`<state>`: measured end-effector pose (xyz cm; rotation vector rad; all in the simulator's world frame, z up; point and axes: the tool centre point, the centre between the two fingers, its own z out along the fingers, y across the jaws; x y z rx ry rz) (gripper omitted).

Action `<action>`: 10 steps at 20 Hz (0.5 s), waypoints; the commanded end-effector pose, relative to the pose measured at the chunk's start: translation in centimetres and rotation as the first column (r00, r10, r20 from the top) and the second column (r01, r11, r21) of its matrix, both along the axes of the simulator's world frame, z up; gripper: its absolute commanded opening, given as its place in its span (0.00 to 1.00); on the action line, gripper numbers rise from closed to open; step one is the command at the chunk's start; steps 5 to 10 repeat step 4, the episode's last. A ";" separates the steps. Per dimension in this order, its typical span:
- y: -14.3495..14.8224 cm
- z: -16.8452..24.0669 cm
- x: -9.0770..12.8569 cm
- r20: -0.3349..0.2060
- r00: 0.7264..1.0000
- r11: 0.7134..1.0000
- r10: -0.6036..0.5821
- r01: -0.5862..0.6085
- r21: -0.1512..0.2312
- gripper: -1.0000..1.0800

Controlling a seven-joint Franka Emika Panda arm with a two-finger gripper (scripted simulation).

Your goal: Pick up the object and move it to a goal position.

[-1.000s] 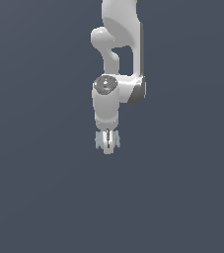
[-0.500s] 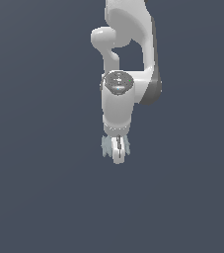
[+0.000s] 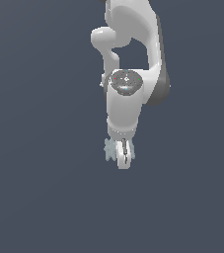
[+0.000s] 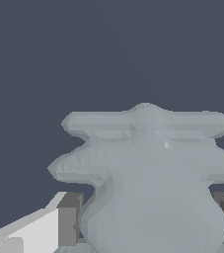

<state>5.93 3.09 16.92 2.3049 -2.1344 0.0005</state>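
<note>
The object (image 4: 148,163) is a pale grey-blue lumpy shape with flat lobes sticking out to the sides. It fills the space between my two grey finger pads (image 4: 70,220), and both pads press against it. In the exterior view the object (image 3: 110,148) shows as a pale shape beside and behind the fingers of my gripper (image 3: 124,162), which points straight down from the white arm (image 3: 126,99). My gripper (image 4: 148,222) is shut on the object. No goal marker shows in either view.
Only a plain dark blue-grey ground (image 3: 34,197) surrounds the arm; no other objects, containers or edges show.
The arm has carried the held object toward the exterior view's right and lower in that picture, and it now looks larger, nearer the camera. The grip is unchanged.
</note>
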 end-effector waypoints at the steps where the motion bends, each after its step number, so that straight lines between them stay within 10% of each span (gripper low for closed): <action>1: 0.1 0.1 0.2 0.000 1.000 1.000 0.000 0.000 0.000 0.00; 10: 0.1 0.1 0.3 0.000 1.000 1.000 0.000 0.000 0.000 0.00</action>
